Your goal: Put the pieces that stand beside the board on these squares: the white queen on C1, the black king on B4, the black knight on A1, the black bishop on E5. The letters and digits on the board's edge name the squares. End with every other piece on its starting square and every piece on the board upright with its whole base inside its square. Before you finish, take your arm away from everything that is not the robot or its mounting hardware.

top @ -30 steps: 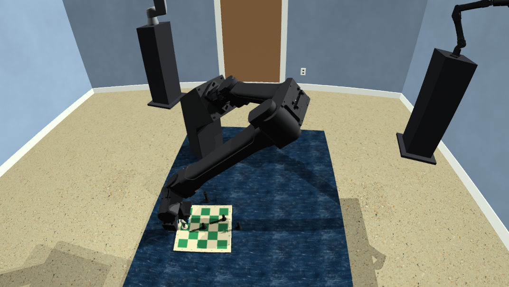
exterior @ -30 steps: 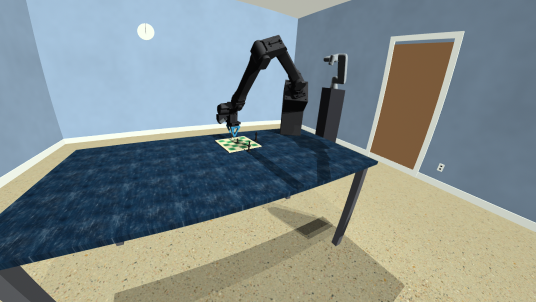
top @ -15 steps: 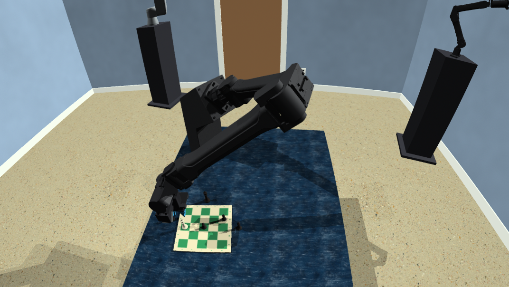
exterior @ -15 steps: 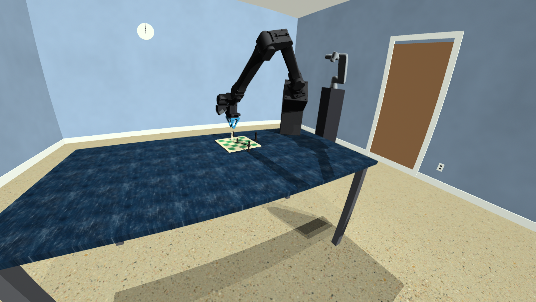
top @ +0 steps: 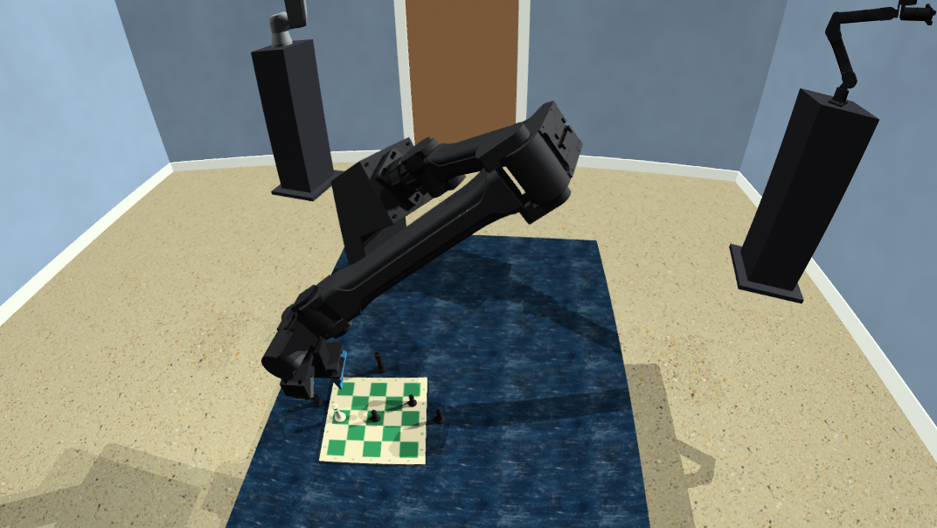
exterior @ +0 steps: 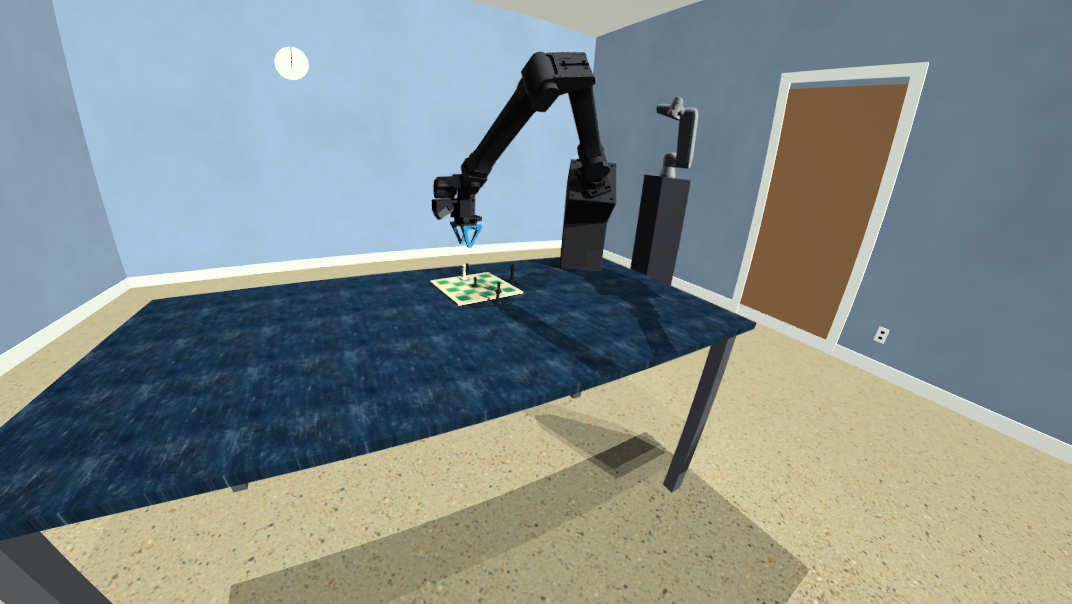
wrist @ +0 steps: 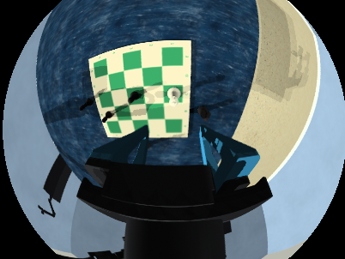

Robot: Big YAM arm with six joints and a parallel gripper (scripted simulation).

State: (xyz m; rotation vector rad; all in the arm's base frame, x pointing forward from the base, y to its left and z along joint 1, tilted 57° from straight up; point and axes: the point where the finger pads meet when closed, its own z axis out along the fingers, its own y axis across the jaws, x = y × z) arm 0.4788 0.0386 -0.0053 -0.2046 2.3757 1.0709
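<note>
Overhead, I have the blue-fingered black tool (top: 328, 386) (exterior: 466, 241) (wrist: 174, 129) apart, above the blue rectangular desk (top: 524, 459) (exterior: 300, 390) (wrist: 150, 26) near its side edge.

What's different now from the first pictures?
The arm's blue fingers went up, away from the white piece, and back toward the arm's base. They are open and hold nothing. The white piece stayed standing on the chessboard. The black pieces I can see stayed put too.
</note>
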